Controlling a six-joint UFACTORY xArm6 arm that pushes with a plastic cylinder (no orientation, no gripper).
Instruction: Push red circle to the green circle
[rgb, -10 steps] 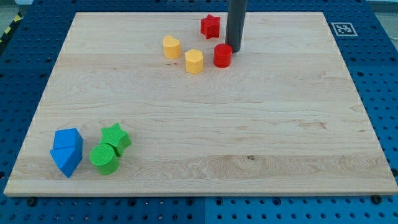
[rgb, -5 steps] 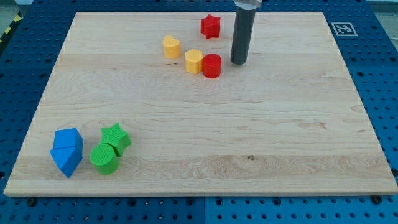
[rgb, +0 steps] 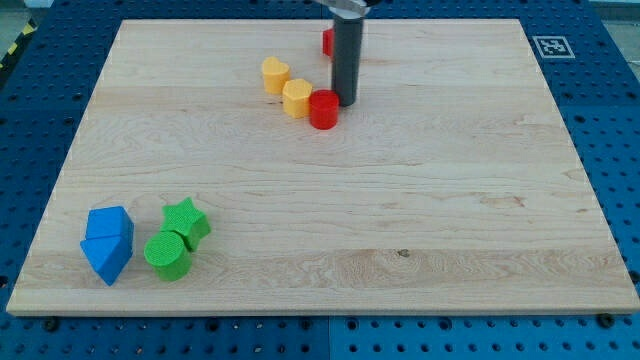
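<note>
Near edge: the wooden board (rgb: 400, 300) is lying on a blue pegboard table (rgb: 620, 150), and its bottom edge is sitting close to the bottom of the frame.
Containers: the board is the only thing carrying anything, and all the blocks are resting straight on its surface.
Lower left cluster: two blue blocks (rgb: 107, 244) are sitting pressed together near the board's left edge; their exact shapes are hard to tell. Just to their right the green circle (rgb: 167, 256) is touching the green star (rgb: 186, 221), which is sitting a little higher in the frame.
Open room: bare wood is stretching from the green pair diagonally up to the red circle, and across the whole right half of the board.
Red circle: the red circle (rgb: 323, 109) is sitting in the upper middle of the frame, well apart from the green circle, and touching a yellow block (rgb: 297, 98) at its upper left.
Second yellow block: another yellow block (rgb: 276, 75) is sitting just up and left of the first one.
My tip: my tip (rgb: 345, 103) is resting on the board right against the red circle's upper right side; it is a plain rod, holding nothing.
Far edge: a red block (rgb: 327, 41) is showing only partly behind the rod, near the board's top edge.
Upper right corner: a printed marker tag (rgb: 550, 46) is sitting at the board's corner.
</note>
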